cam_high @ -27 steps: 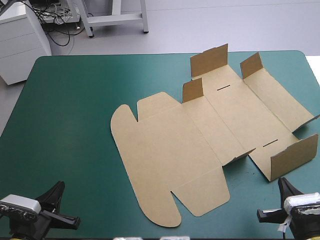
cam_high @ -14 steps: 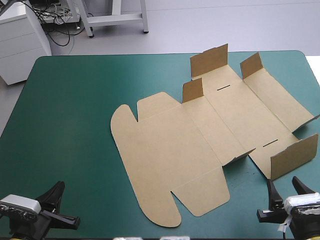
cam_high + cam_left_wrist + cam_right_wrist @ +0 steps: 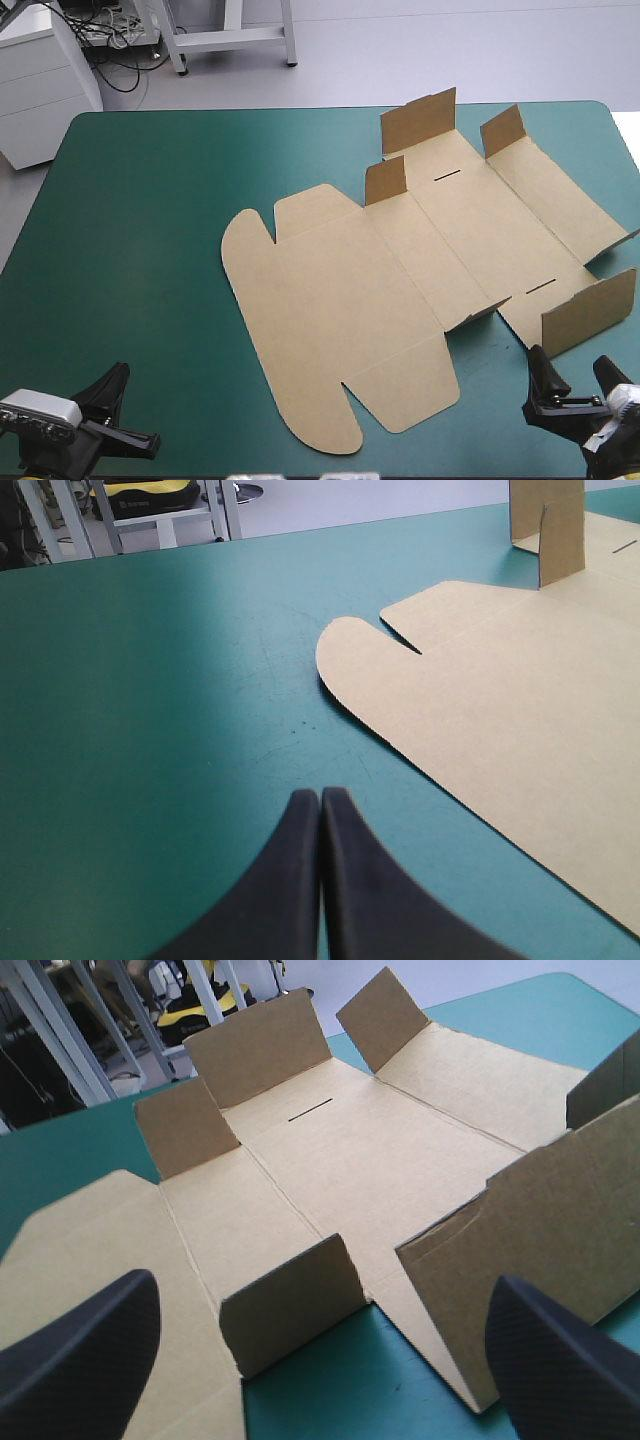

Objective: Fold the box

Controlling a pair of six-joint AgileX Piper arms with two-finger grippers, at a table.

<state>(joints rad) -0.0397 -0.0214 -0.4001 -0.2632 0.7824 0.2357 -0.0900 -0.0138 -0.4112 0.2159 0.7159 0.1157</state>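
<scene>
Box [image 3: 400, 290], brown: we are seeing it flat on the teal-green cover [image 3: 140, 220], centre toward 2 o'clock. Right gripper [image 3: 570, 358], 5 o'clock: we are holding it spread apart, likely for the nearest raised flap [image 3: 588, 312]. Left gripper [image 3: 119, 370], 7 o'clock: we are holding it pressed together, idle, off the board.

The right gripper [image 3: 320, 1295] holds its black jaws wide apart above the teal-green tabletop [image 3: 330, 1385]. Just ahead lies the brown box [image 3: 350, 1160], a cut sheet with its middle panels flat. Several flaps stand raised around them, two nearest the jaws. A thin slot [image 3: 312, 1112] is cut near the far flaps.
</scene>
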